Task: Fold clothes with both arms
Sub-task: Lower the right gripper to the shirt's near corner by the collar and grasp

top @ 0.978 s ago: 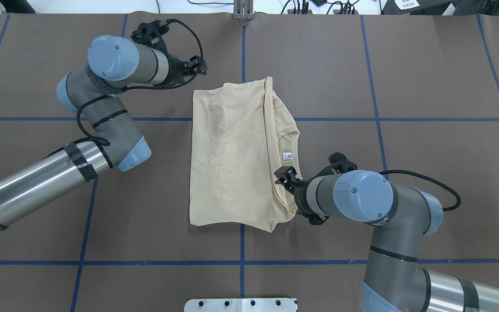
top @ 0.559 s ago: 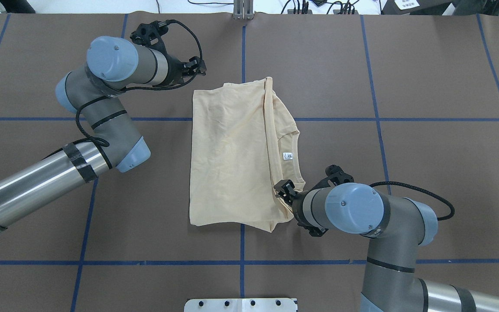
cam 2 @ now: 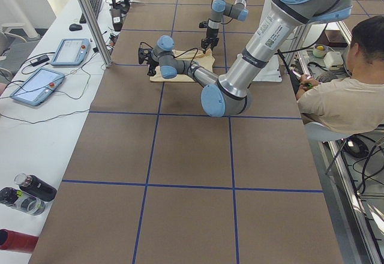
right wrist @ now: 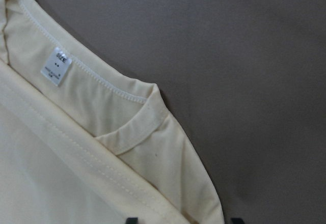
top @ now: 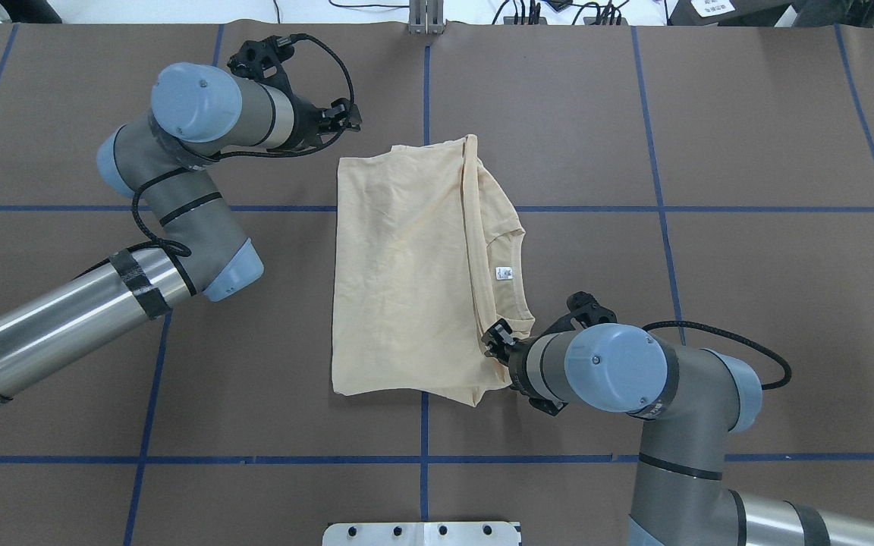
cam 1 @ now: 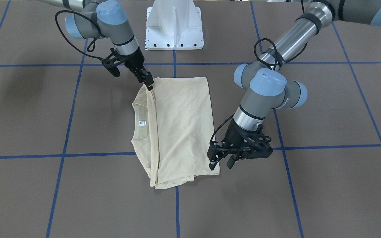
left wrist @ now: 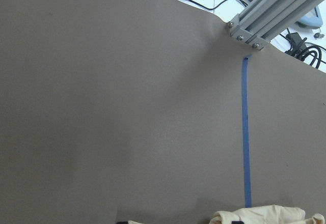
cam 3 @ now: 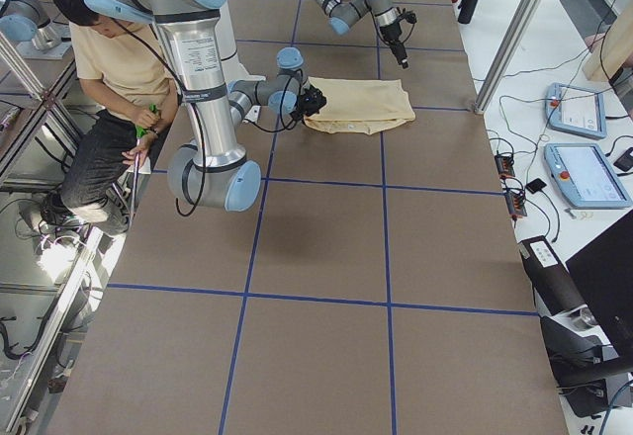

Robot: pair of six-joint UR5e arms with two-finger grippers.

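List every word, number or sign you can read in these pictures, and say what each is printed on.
"SIZE": on the white neck label of the T-shirt.
Finer print under it on the label: too blurred to read.
Lettering along the left arm and the right arm: too small to read.

A beige-shirted operator point(cam 2: 345, 99) sits beside the brown, blue-taped surface point(cam 2: 192, 156); two touchscreen pendants point(cam 2: 37, 86) lie on the opposite bench point(cam 2: 36, 135).

the white neck label point(right wrist: 57, 65) on the t-shirt point(right wrist: 41, 178) reads "size" (the finer print below is too small). nothing else is legible.
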